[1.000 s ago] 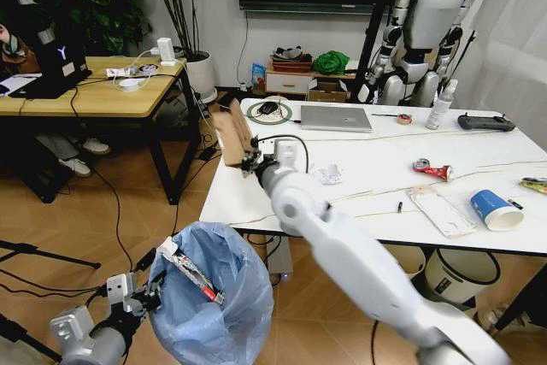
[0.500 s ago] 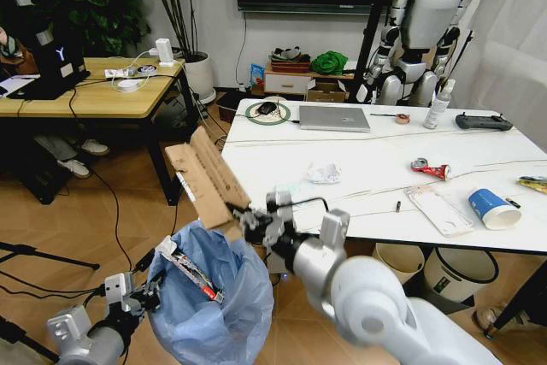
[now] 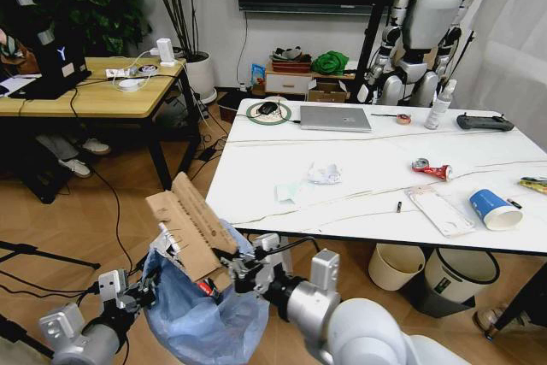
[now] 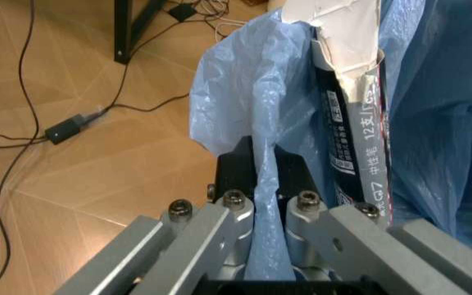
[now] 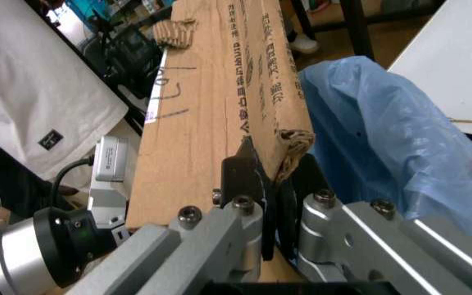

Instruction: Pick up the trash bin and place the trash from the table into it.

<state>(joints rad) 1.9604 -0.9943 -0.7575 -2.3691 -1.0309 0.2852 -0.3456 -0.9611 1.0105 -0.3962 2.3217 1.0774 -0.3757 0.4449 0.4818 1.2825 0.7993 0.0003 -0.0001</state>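
The trash bin (image 3: 201, 318), lined with a crinkled light-blue bag, hangs low at the front left, off the table. My left gripper (image 3: 144, 295) is shut on the bag's rim (image 4: 257, 178). A boxed wrapper (image 4: 351, 141) sticks up inside the bag. My right gripper (image 3: 232, 269) is shut on a torn piece of brown cardboard (image 3: 190, 226) and holds it tilted over the bin's mouth; the right wrist view shows the cardboard (image 5: 219, 104) pinched between the fingers (image 5: 244, 178) beside the blue bag (image 5: 383, 153). On the table (image 3: 256, 185) lie crumpled white paper (image 3: 323, 173), a crushed red can (image 3: 432, 168), a blue paper cup (image 3: 494, 208), plastic packaging (image 3: 440, 210) and a yellow-green wrapper (image 3: 534, 184).
A silver laptop (image 3: 335, 118), a spray bottle (image 3: 440, 106), a controller (image 3: 485, 123) and a round mat (image 3: 269, 112) sit at the table's far side. A wooden desk (image 3: 94, 91) stands at the left. Two bins (image 3: 402, 264) stand under the table. A white humanoid robot (image 3: 423, 27) hangs behind.
My right gripper has carried the cardboard from the table's left edge toward me and leftward to the bin's mouth. The left gripper and the bin have barely moved.
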